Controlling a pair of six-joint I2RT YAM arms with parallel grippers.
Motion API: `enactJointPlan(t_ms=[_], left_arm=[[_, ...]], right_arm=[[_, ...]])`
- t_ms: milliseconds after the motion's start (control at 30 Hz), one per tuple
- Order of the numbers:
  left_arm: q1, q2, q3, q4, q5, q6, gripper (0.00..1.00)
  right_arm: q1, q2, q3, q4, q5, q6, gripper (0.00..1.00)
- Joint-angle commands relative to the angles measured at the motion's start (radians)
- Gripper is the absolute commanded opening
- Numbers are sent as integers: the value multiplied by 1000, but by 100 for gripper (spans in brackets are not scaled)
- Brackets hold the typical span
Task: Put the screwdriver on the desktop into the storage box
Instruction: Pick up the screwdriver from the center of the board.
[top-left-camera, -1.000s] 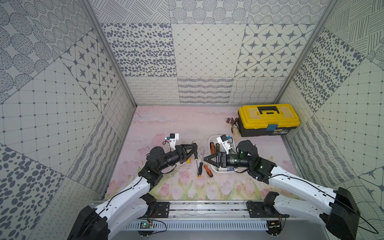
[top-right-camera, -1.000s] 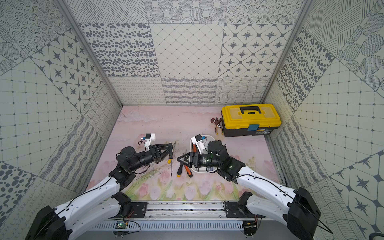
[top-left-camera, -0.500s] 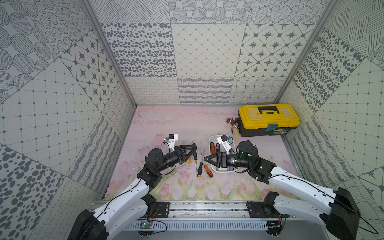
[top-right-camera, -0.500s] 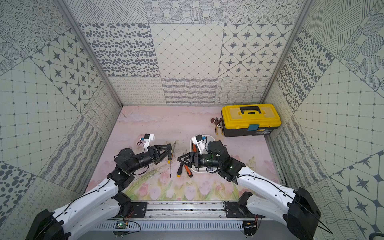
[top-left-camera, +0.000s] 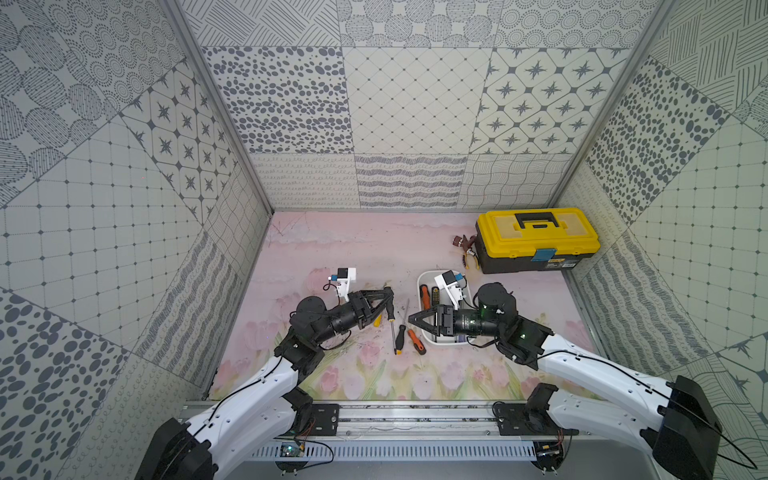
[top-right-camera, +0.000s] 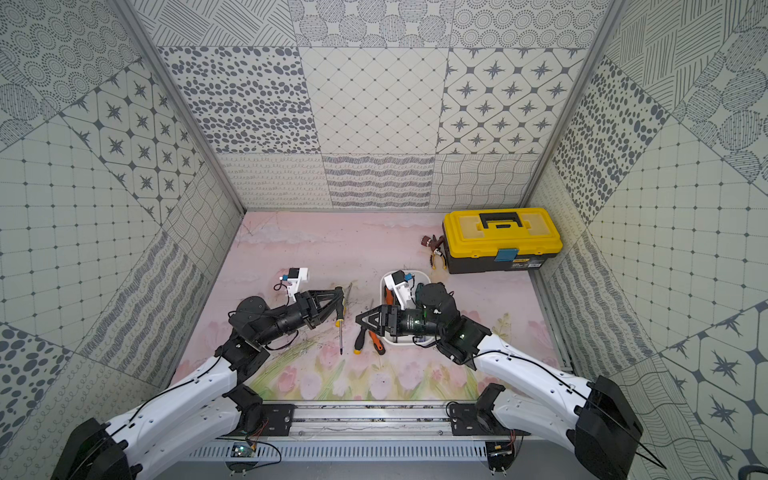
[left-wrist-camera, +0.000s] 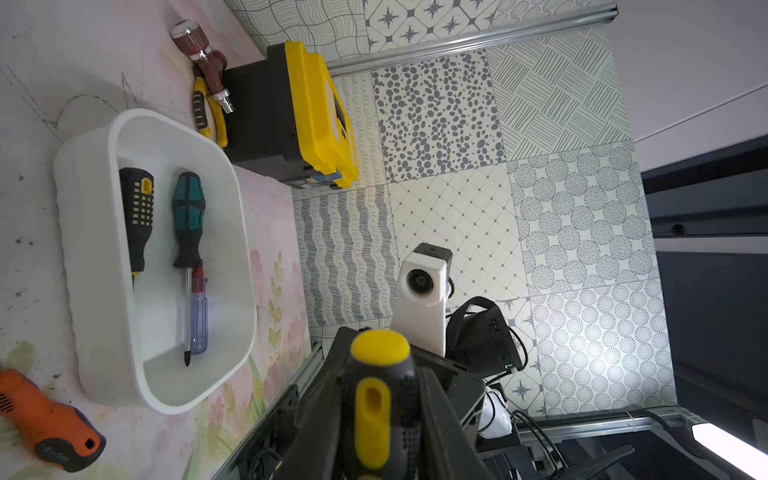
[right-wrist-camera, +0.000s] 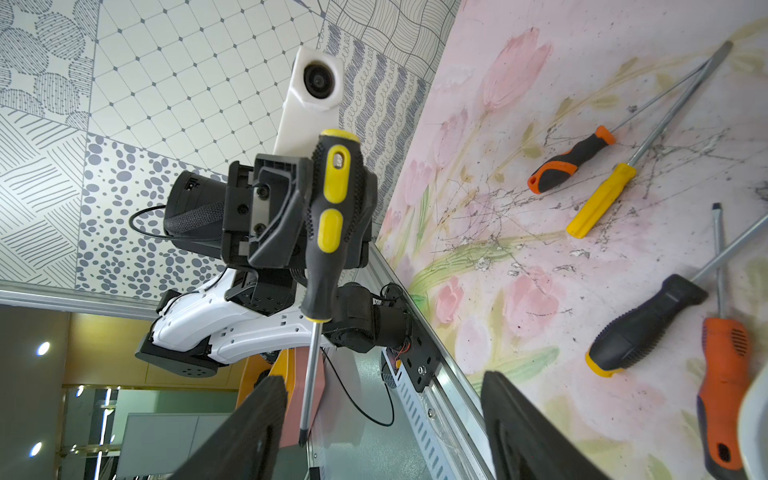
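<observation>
the surface (top-left-camera: 353, 249) carries the storage box (left-wrist-camera: 95, 257) right of centre, with several screwdrivers lying in it. i judge i'm in the carry step. my left gripper (top-left-camera: 390, 302) is clamped narrow on the handle of the black-and-yellow screwdriver (right-wrist-camera: 328, 216), which hangs clear of the surface, shaft pointing down, near the box but not over it. my right gripper (right-wrist-camera: 382, 386) is spread wide and holds nothing. its jaws face the hanging shaft from the box side, so the next move looks to me like a pass across or a direct carry. either way the shaft needs turning to lie along the box before i let go.

the yellow-lidded toolbox (top-left-camera: 537, 237) stands behind the box and is not my target. in both top views my right arm lies over the near half of the box, which blocks a straight drop. between the grippers a black-handled screwdriver (right-wrist-camera: 640, 328) and an orange one (right-wrist-camera: 723, 374) lie crossed just beside the box, and a yellow-handled one (right-wrist-camera: 600, 203) lies farther off. a low swing could catch them. pliers (left-wrist-camera: 208, 112) lie just beside the toolbox.
</observation>
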Motion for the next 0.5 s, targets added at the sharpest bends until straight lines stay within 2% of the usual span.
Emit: enactJointPlan(t_ms=[0, 133, 300, 467], left_arm=[[3, -3, 5, 78, 22, 11, 0], [-3, 0, -2, 76, 2, 18, 0], [-10, 2, -3, 67, -23, 30, 0], [-13, -2, 0, 62, -29, 35, 0]], right_arm=[[-2, 23, -6, 110, -30, 19, 76], [39, 63, 8, 168, -56, 21, 67], [117, 106, 73, 124, -21, -29, 64], [144, 149, 107, 100, 2, -44, 52]])
